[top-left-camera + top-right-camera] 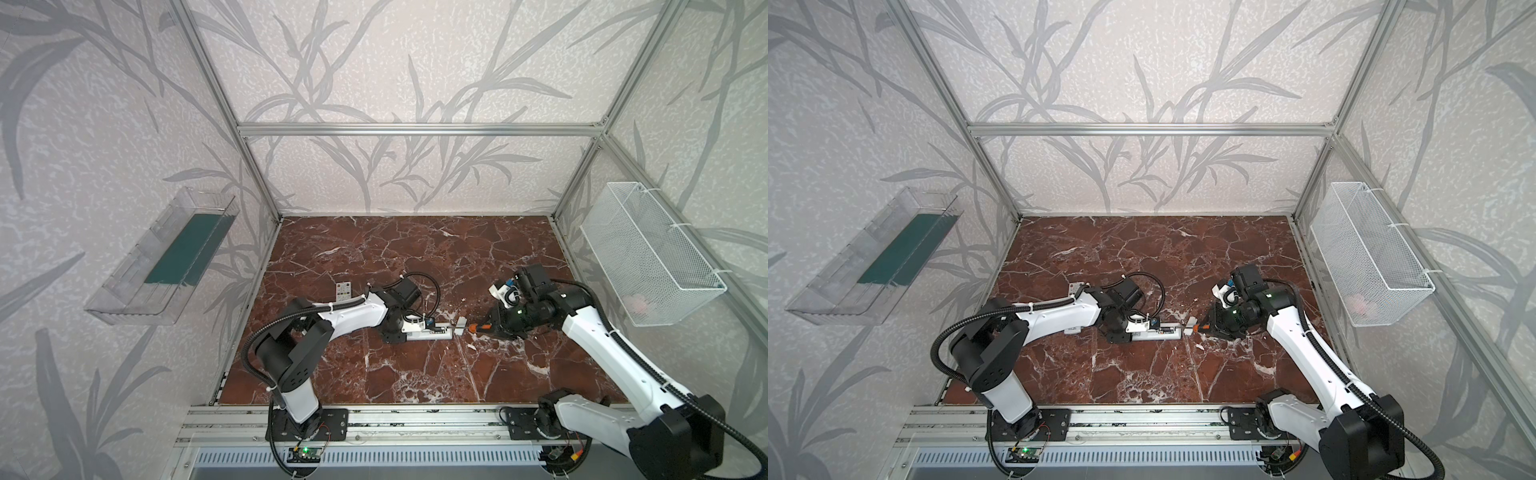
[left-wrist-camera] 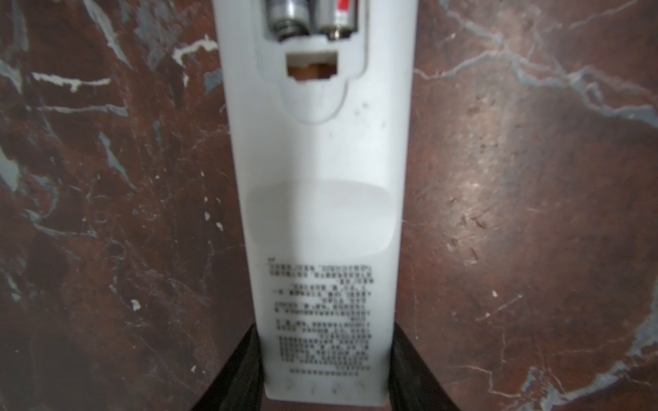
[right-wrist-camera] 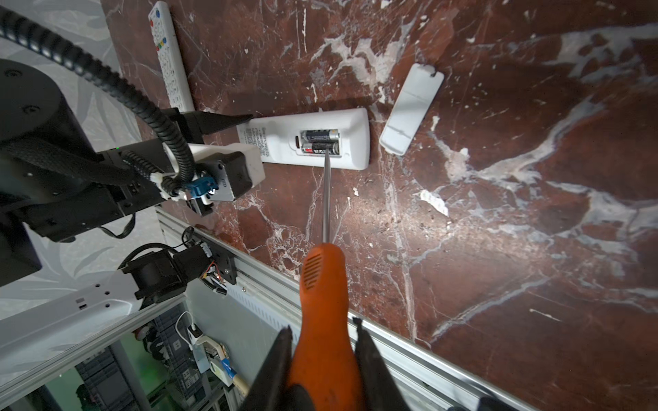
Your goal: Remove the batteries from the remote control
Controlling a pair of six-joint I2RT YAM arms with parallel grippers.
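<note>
So left hand (image 2: 324,336) is clamped on the remote (image 3: 356,137), right hand (image 3: 322,327) on the screwdriver (image 3: 322,281). The batteries (image 3: 319,142) look light, stiff, slick; I'd lever one end up inside the remote.

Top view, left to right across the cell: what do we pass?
Clear wall bin → face-up remote → open remote → loose cover → wire basket. The screwdriver spans the open remote and the cover, so it is left out.
</note>
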